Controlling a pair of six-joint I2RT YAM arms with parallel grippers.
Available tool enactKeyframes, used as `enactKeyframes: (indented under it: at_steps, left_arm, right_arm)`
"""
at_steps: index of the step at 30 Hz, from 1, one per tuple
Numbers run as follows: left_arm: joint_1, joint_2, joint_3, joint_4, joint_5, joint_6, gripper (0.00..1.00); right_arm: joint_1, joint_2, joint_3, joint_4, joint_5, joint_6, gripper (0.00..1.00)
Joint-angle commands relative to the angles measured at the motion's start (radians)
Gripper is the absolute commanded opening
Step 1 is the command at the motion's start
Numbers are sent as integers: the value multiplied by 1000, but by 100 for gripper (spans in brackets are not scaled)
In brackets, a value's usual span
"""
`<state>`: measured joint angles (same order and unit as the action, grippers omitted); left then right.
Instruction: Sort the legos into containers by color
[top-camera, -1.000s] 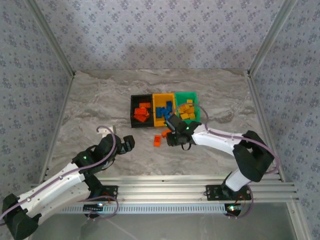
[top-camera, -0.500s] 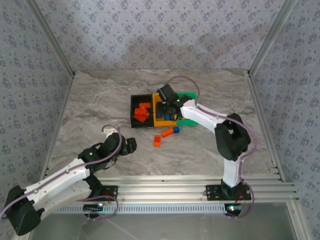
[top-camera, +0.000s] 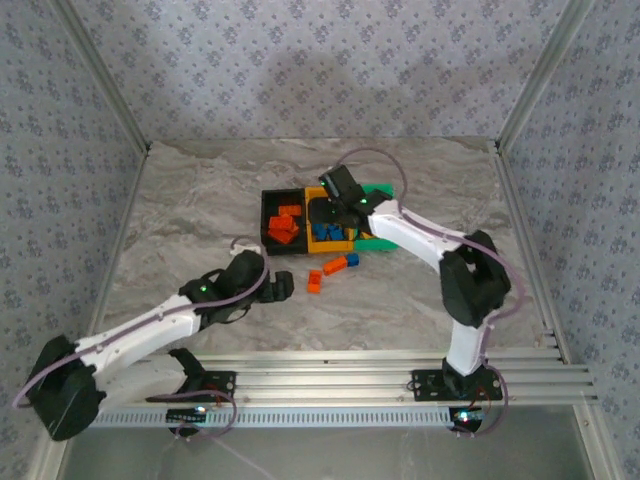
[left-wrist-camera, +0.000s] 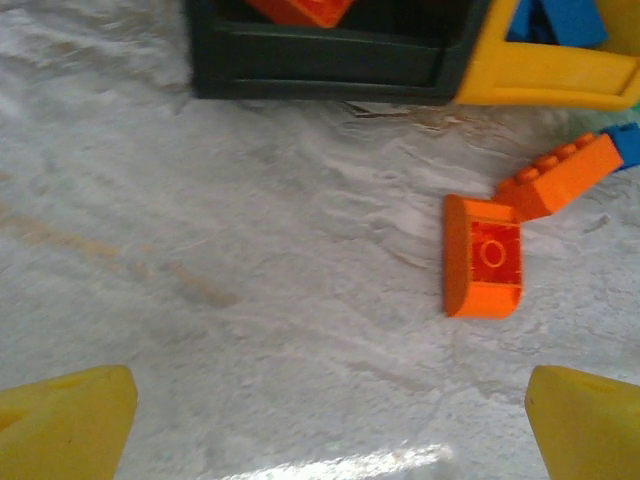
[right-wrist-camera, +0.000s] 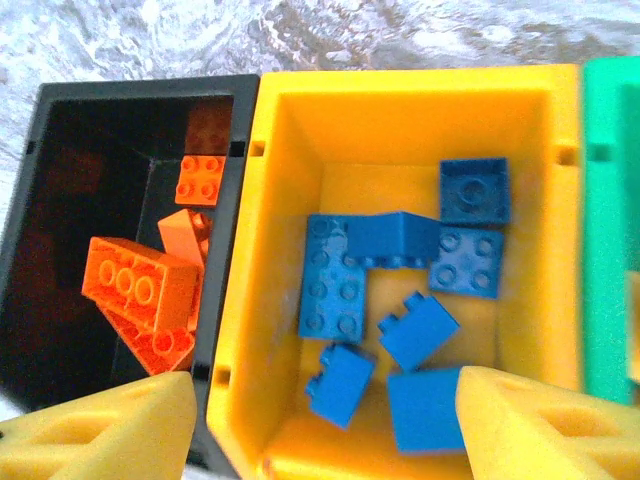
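3 loose legos (top-camera: 335, 268) lie on the table (top-camera: 180, 210) just in front of the containers (top-camera: 328, 245): a short orange brick (left-wrist-camera: 483, 257), a long orange brick (left-wrist-camera: 558, 175) at its far corner, and a blue brick (left-wrist-camera: 628, 145) at the long one's other end. The left hand (left-wrist-camera: 328, 400) sits low over the table on their near side, fingers spread wide and holding nothing, with the short orange brick ahead and to the right of its gap. In the row, the black bin (right-wrist-camera: 30, 200) holds orange bricks (right-wrist-camera: 140, 290), the yellow bin (right-wrist-camera: 400, 110) holds about 7 blue bricks (right-wrist-camera: 330, 290), and the green bin (right-wrist-camera: 605, 230) adjoins it on the right. The right hand (right-wrist-camera: 325, 385) hangs above the yellow bin, fingers parted and empty, the blue bricks lying loose beneath it.
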<state>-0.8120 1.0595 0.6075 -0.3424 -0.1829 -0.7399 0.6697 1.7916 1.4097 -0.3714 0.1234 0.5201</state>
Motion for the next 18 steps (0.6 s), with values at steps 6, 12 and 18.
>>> enactKeyframes:
  at_steps: [6, 12, 18]
  left_arm:
    - [-121, 387, 265, 30, 46, 184, 89]
    - [-130, 574, 338, 22, 54, 185, 80]
    - [-131, 660, 360, 25, 15, 200, 69]
  right_arm:
    - [-44, -306, -319, 53, 31, 80, 72]
    - [-95, -469, -464, 56, 25, 98, 73]
    - [-119, -557, -523, 61, 17, 102, 73]
